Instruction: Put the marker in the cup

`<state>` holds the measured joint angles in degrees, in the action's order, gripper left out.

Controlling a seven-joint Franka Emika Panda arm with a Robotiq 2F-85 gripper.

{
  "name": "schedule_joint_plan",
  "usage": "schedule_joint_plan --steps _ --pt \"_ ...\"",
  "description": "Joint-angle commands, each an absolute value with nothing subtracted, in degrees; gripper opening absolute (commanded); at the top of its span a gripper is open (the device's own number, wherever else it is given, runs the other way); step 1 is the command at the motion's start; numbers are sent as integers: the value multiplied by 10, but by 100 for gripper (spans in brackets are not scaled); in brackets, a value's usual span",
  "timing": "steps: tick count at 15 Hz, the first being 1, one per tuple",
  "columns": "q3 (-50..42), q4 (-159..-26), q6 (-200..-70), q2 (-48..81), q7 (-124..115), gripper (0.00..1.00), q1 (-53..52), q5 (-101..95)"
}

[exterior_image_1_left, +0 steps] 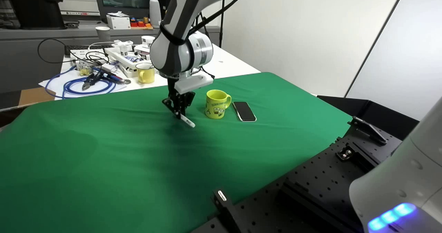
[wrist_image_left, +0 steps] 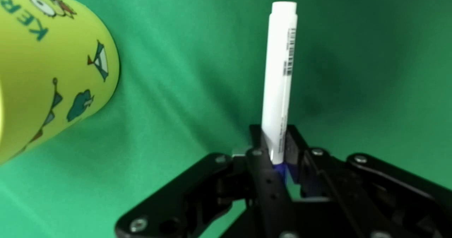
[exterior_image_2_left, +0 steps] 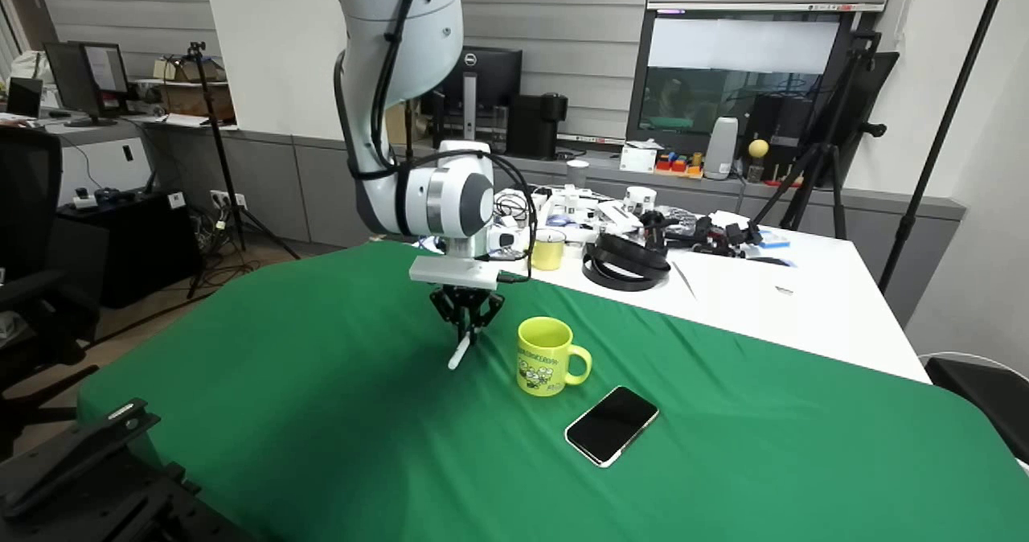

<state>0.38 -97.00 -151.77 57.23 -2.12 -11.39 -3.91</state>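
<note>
Currently, a white marker with a printed barcode is clamped in the black Robotiq gripper, whose jaws are pressed onto it from both sides, close to a dark blue section. Its white length is seen projecting past the fingertips, and in both exterior views it is slanted downward over the green cloth; whether the cloth is touched by the tip cannot be told. Beside the marker, but apart from it, a yellow-green mug is stood upright on the cloth. Its side is printed with cartoon figures and lettering, and its handle is shown on the right in both exterior views. Near the handle, a smartphone with a dark screen and a pale edge is laid flat, screen upward. The mug is thus set between the gripper and the smartphone, with the marker held outside it. Behind the cloth, a white table is partly covered with assorted items. On it a yellow mug is seen in both exterior views, and a coil of blue cable and a pair of pliers are made out in an exterior view.
</note>
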Motion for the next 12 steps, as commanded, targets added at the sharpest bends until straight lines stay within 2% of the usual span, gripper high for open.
schedule_joint_plan --steps 1,8,12 --pt "16 -948 -1472 550 -21 5 -97 -28" --pt "16 -936 -1422 505 -11 5 -73 -28" --pt "11 -904 -1336 490 -12 5 -47 -18"
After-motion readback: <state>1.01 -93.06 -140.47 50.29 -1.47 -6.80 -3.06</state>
